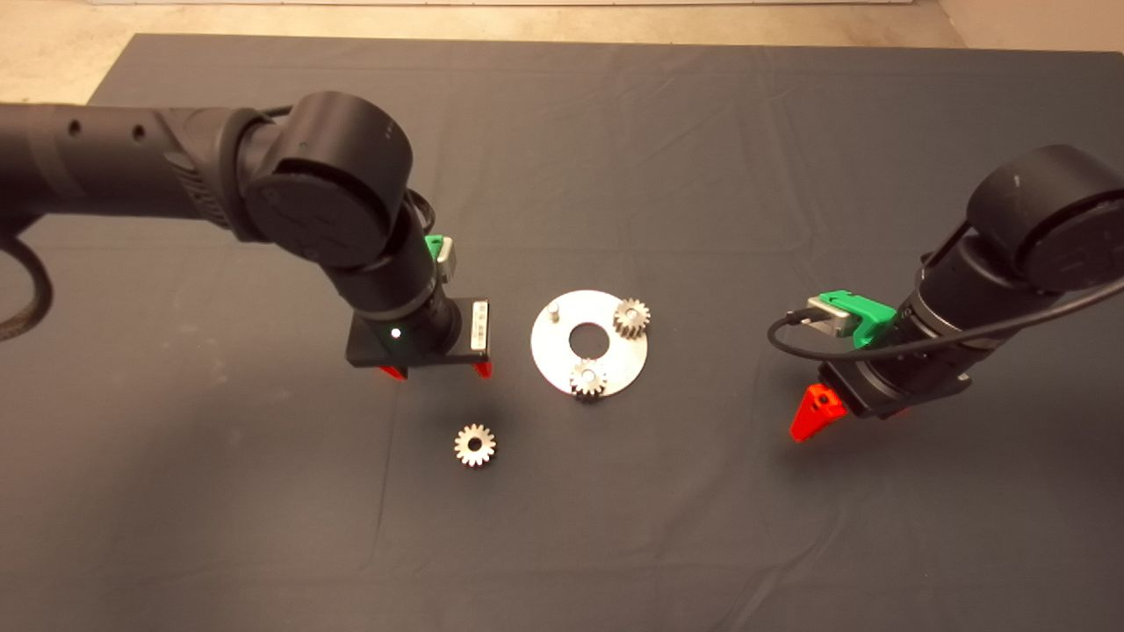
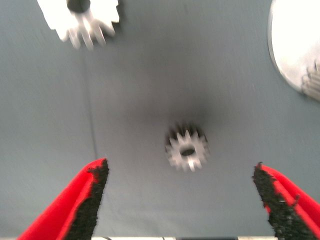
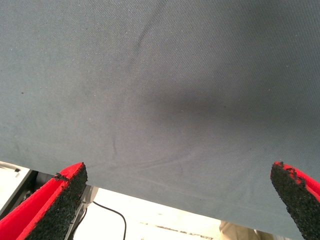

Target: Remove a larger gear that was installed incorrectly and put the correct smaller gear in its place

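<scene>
Hovering wide open, left gripper (image 2: 180, 200) frames smaller gear (image 2: 187, 148) — untouched.

Four gears show on one dark mat (image 1: 702, 527): three bright silver gears and one larger gear (image 2: 187, 148) with chunkier teeth, the last seen only from the left wrist camera. Of the bright three, the first gear (image 1: 631, 317) and the second gear (image 1: 587, 379) are counted on the single round metal plate (image 1: 562, 351), and the third gear (image 1: 475, 445) is counted off it. The plate has one centre hole and one bare pin (image 1: 554, 309). Two black arms are counted, the left arm (image 1: 132, 167) and the right arm (image 1: 1036, 228), carrying two grippers, the left gripper (image 2: 180, 166) and the right gripper (image 3: 177, 167), with four red fingers between them.
</scene>
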